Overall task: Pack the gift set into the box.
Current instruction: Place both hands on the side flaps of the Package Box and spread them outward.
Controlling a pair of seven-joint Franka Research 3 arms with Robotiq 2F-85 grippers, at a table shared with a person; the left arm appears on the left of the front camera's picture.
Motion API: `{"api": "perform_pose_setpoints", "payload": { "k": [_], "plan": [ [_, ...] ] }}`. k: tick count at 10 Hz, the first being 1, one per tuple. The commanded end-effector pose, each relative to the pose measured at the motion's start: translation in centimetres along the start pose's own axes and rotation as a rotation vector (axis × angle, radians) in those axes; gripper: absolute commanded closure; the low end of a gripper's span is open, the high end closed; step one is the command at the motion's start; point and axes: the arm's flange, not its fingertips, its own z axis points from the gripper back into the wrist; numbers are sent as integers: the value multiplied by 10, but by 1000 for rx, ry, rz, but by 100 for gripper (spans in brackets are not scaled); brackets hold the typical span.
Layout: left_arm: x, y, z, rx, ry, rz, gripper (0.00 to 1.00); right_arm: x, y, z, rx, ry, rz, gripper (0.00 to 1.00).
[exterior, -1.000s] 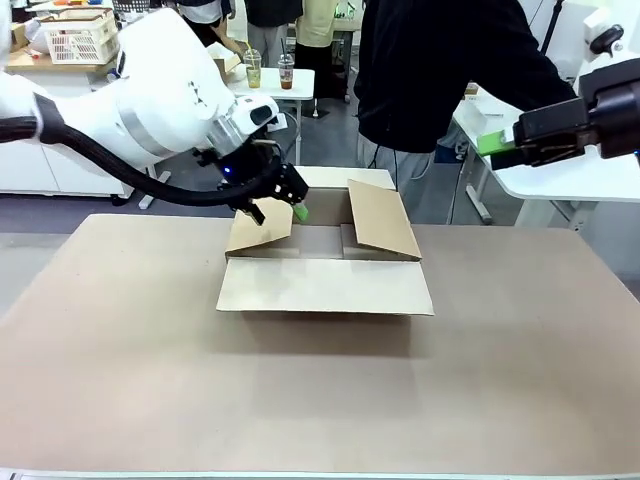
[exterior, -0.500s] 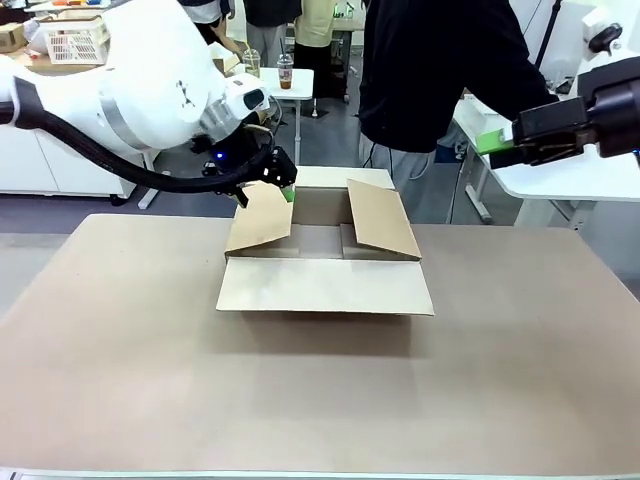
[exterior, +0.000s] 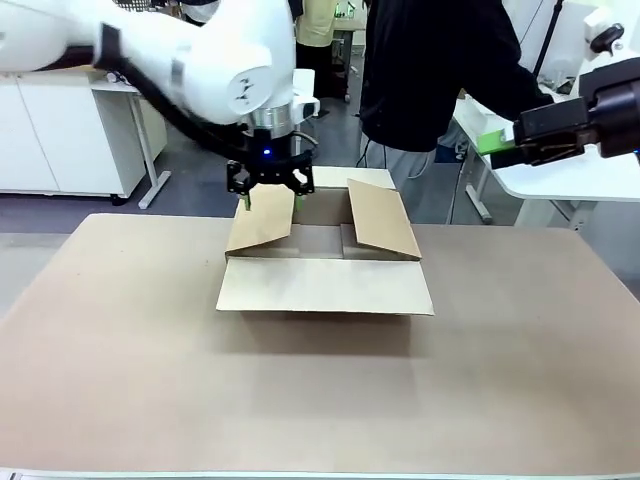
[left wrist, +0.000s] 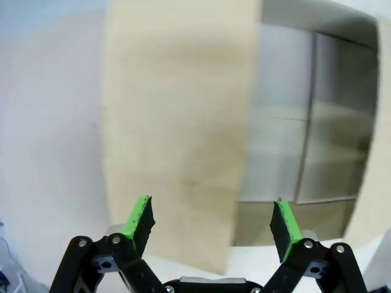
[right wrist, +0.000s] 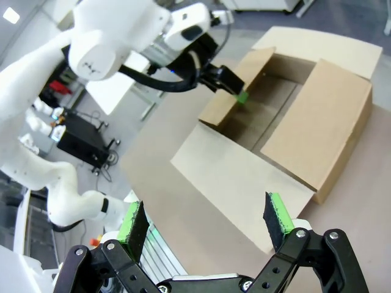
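Bright, even light, prob. from overhead; soft shadow in front of box [exterior: 325, 288]. Left wrist view motion-blurred, washed-out.

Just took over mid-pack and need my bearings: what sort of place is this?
Probably a robotics lab or shared workroom: white cabinets and a white desk stand beyond the cardboard-covered table, and a person stands across from the open brown carton.

One cardboard box [exterior: 320, 286] with four flaps [exterior: 383, 220], one table [exterior: 120, 380], several people [exterior: 440, 60], and two grippers: left gripper [exterior: 270, 200], right gripper [exterior: 490, 150].
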Motion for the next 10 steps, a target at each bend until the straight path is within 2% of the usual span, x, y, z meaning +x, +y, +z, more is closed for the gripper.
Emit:
{"api": "perform_pose_setpoints", "payload": {
  "k": [1,4,10],
  "plan": [
    [33,1,1,-52,47,-15,0,3,-2,-3,21,-19,22,0],
    [39,2,-15,-1,50,-10,0,3,-2,-3,21,-19,22,0],
    [35,-3,-28,265,65,-45,0,3,-2,-3,21,-19,22,0]
  ]
}}
